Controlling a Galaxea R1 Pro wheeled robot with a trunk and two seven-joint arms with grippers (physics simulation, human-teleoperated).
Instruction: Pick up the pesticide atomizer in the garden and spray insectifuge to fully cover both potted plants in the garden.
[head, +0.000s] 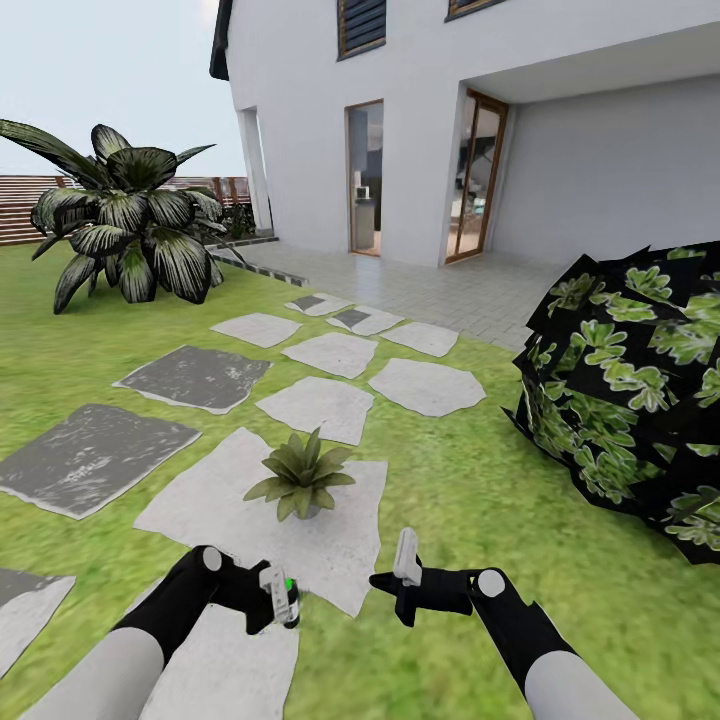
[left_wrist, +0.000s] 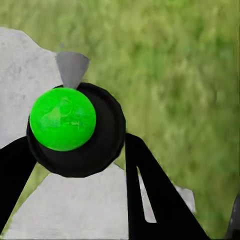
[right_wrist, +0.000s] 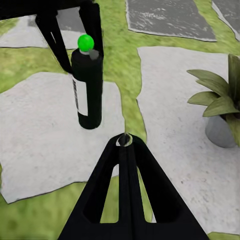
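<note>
Black atomizer (right_wrist: 87, 87) clamped in left hand (head: 283, 598), body half hidden.

Both arms forward — left claw (head: 280, 598) clamped, right claw (head: 405, 560) closed, empty.

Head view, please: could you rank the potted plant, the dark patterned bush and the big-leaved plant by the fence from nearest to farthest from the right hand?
1. Potted plant, just ahead of the right hand, on a slab.
2. Dark patterned bush, to the right.
3. Big-leaved plant, far left by the fence.
</note>
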